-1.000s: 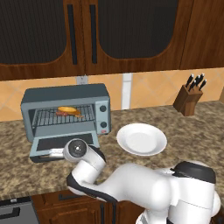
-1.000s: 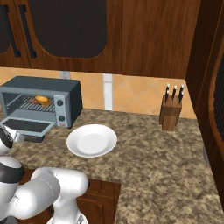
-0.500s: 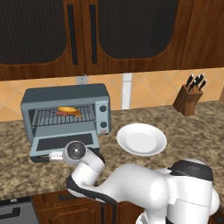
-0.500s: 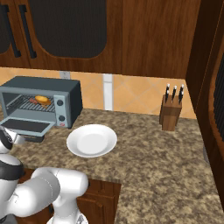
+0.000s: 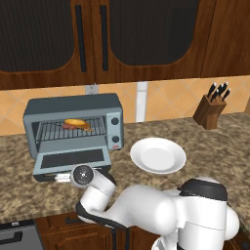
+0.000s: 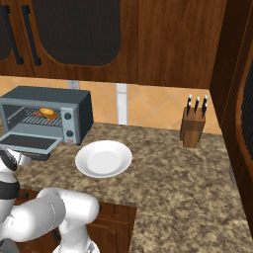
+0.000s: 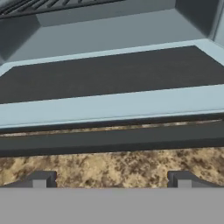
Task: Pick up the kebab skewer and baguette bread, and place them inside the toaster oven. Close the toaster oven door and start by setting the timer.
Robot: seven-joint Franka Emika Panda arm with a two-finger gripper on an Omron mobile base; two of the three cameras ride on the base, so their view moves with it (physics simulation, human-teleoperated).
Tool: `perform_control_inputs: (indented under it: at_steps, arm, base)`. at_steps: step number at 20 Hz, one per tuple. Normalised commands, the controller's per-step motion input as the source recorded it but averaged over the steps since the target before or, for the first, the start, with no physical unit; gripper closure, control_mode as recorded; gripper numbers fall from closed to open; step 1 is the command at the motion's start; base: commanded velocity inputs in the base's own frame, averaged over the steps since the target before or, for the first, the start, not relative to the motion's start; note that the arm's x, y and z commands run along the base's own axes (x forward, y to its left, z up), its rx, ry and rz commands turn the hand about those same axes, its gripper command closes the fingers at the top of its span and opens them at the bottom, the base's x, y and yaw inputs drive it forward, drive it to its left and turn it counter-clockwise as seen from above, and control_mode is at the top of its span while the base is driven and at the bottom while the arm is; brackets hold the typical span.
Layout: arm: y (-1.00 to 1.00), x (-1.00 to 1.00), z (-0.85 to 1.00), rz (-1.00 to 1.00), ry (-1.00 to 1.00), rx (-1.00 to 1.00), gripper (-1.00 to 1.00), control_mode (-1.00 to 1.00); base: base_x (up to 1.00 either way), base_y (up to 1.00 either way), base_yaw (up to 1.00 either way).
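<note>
Currently baguette bread (image 5: pixel 76 123) and kebab skewer (image 5: pixel 69 126) lie on the rack in the toaster oven (image 5: pixel 73 128), upper left of frame; toaster oven door (image 7: pixel 112 89) is down; fingers (image 7: pixel 40 180) released, wide apart, empty; judged best: slip under the door's front edge centrally, lift evenly.

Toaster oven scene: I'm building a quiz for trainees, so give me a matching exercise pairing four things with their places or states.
Things:
1. baguette bread
2. toaster oven door
3. white plate
4. knife block

Places or states:
A. dropped open, flat
B. bare, right of the toaster oven
C. on the oven rack
D. far right, by the wall

Pairs: 1-C, 2-A, 3-B, 4-D
</note>
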Motion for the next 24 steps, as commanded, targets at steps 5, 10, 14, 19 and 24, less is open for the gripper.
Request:
perform_control_inputs:
  at_steps: [5, 10, 14, 19, 24]
  arm:
    - [0.00, 0.06, -0.11, 0.00, -0.05, 0.00, -1.00, -1.00]
    - [0.00, 0.20, -0.12, 0.00, -0.01, 0.00, -1.00, -1.00]
    - [0.00, 0.20, -0.13, 0.00, 0.00, 0.00, -1.00, -1.00]
    - [0.00, 0.01, -0.12, 0.00, -0.02, 0.00, -1.00, -1.00]
    - [0.00, 0.00, -0.20, 0.00, -0.01, 0.00, -1.00, -1.00]
  base:
    - [0.00, 0.00, 0.00]
    - [0.00, 0.00, 0.00]
    - [0.00, 0.00, 0.00]
    - [0.00, 0.00, 0.00]
    - [0.00, 0.00, 0.00]
